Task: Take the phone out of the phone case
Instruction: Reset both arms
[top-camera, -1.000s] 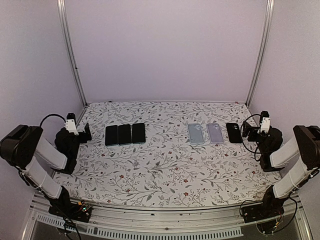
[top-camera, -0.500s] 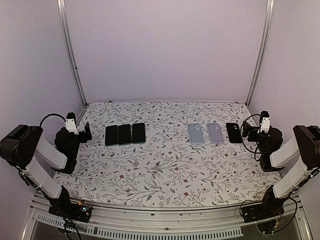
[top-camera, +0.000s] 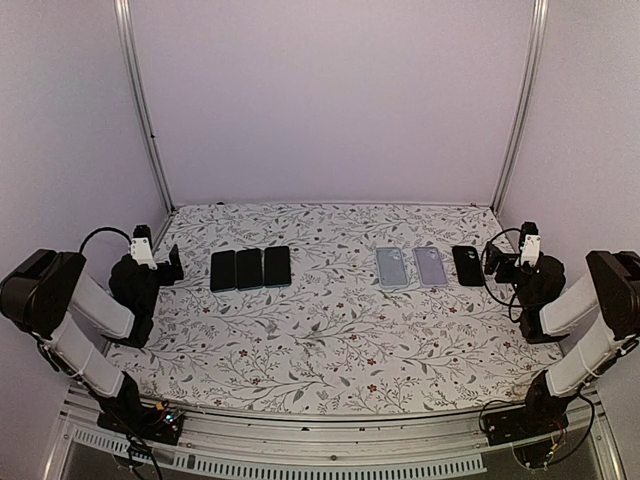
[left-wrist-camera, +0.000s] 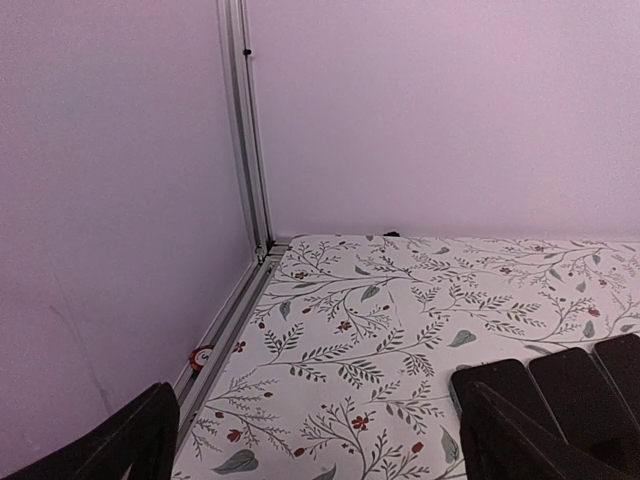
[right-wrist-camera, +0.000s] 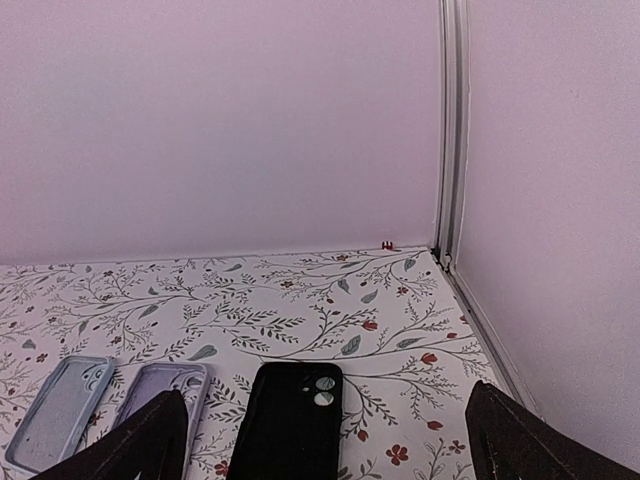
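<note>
Three black phones (top-camera: 248, 268) lie side by side on the left of the flowered cloth, also seen as dark slabs (left-wrist-camera: 575, 390) in the left wrist view. On the right lie three phone cases: light blue (top-camera: 392, 267), lilac (top-camera: 431, 266) and black (top-camera: 467, 265). The light blue case (right-wrist-camera: 65, 410) and the lilac case (right-wrist-camera: 160, 400) lie hollow side up with nothing in them. The black case (right-wrist-camera: 290, 420) lies hollow side up too, its camera cut-outs showing. My left gripper (top-camera: 170, 262) (left-wrist-camera: 320, 440) hangs open left of the phones. My right gripper (top-camera: 495, 262) (right-wrist-camera: 325, 440) hangs open just right of the black case.
Aluminium frame posts (top-camera: 145, 120) (top-camera: 518, 110) rise at the back corners, with lilac walls on all sides. A metal rail (left-wrist-camera: 225, 320) runs along the cloth's left edge, and another (right-wrist-camera: 490, 340) along the right edge. Each arm's cable loops near its wrist.
</note>
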